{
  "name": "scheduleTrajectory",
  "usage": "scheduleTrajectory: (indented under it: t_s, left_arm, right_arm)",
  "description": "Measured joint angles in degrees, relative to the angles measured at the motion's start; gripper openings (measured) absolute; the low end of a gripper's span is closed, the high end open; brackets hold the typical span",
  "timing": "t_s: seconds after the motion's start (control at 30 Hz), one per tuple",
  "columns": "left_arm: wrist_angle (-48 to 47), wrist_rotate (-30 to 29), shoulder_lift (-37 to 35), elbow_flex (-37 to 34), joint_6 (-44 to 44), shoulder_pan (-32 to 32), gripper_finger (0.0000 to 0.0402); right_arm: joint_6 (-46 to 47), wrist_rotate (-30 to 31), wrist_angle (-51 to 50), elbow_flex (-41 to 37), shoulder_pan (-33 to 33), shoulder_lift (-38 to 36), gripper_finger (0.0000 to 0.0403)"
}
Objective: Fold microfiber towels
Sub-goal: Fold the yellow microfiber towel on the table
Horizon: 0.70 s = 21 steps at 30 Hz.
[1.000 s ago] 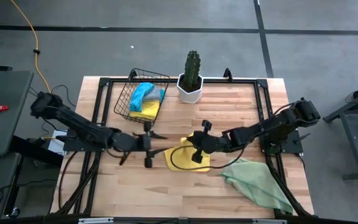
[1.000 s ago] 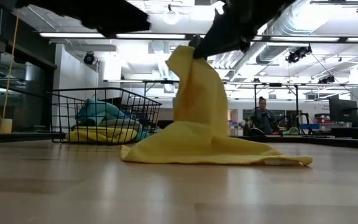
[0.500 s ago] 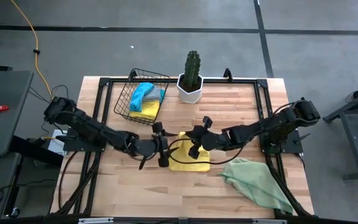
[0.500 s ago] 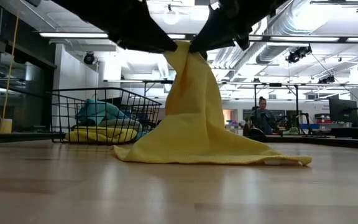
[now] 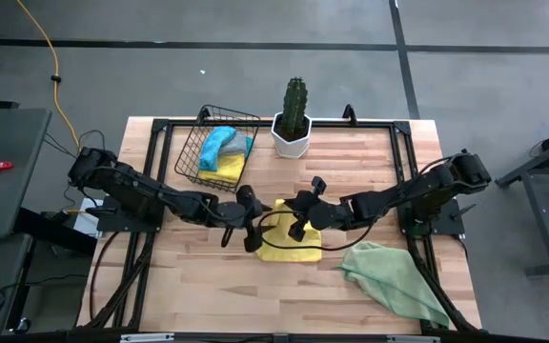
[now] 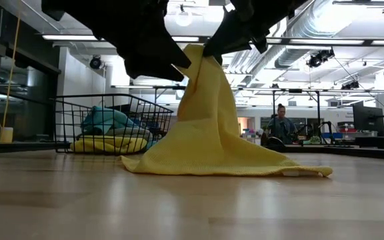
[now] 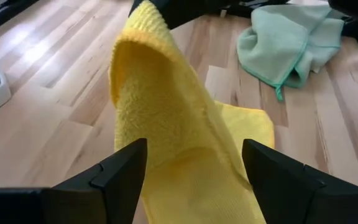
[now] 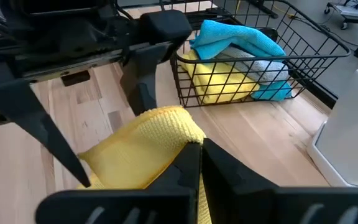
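Right gripper (image 5: 294,211): fingers pinched together on a raised corner of the yellow towel (image 5: 289,243), held up off the table (image 5: 208,286) near its centre. In the low view the towel (image 6: 212,133) is seen hanging from the pinch as a peak, its lower part spread flat on the wood.

Left gripper (image 5: 248,227): fingers spread apart, set at 9 o'clock of the raised corner, just beside it. In the left wrist view the two fingers (image 7: 114,171) are seen on either side of the lifted fold (image 7: 151,106); contact cannot be told.

Green towel (image 5: 398,278): crumpled, at 4 o'clock of the yellow one, well apart.

Basket (image 5: 191,152): at 11 o'clock, holding a blue towel (image 5: 219,143) on top of another yellow one (image 5: 227,170).

Cactus (image 5: 295,107) in a white pot (image 5: 292,143): at 12 o'clock, just beside the basket.
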Motion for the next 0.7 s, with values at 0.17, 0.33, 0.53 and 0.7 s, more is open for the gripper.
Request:
scheduleTrajectory:
  t_s: [0.17,0.33,0.53,0.7]
  left_arm:
    - [-0.4,0.5,0.0,0.0,-0.1,0.0,0.0245]
    - [-0.4,0.6,0.0,0.0,-0.5,0.0,0.0195]
    - [-0.4,0.6,0.0,0.9,0.5,0.4,0.007]
    - [-2.1,0.8,-0.1,1.9,1.7,0.3,0.0011]
  right_arm:
    - [0.0,0.4,0.0,0.0,0.0,0.0,0.0]
    - [0.0,0.5,0.0,0.0,0.0,0.0,0.0]
    - [0.0,0.5,0.0,0.0,0.0,0.0,0.0]
    - [-0.1,0.5,-0.1,0.0,0.0,0.0,0.0]
